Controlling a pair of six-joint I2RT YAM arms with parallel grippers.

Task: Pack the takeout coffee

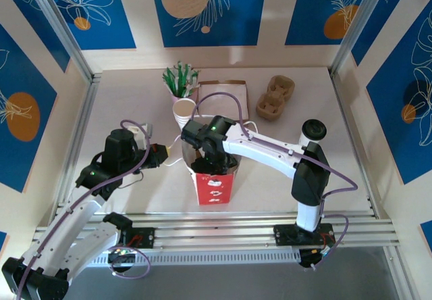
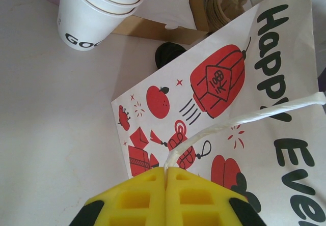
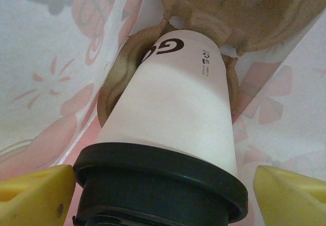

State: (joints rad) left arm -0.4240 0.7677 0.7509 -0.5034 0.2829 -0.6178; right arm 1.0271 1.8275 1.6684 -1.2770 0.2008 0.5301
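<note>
Pale tabletop [image 1: 115,104] with blue flowered panels behind it, and the red-and-white bag [image 1: 214,186] stands right in front of me between the two arms. My left gripper [image 2: 165,182] is pinched together on the bag's twisted white handle [image 2: 244,116], which holds the mouth up and open. My right gripper [image 3: 164,185] is down inside the bag. From its wrist camera I can see the coffee cup [image 3: 173,109] with its base in a pocket of the brown cardboard carrier [image 3: 244,12] at the bottom. The yellow jaws are spread on either side of the black lid [image 3: 153,180]. One is very close to the rim, but neither looks clamped on it. I read this as the placing step, with this cup seated. Next I need a straight pull upward, so nothing catches the lid or drags the paper wall. A second lidded cup [image 1: 312,131] stands on the table to the right, well apart from the bag. I'd go for that one next, with my left grip on the handle unchanged.
</note>
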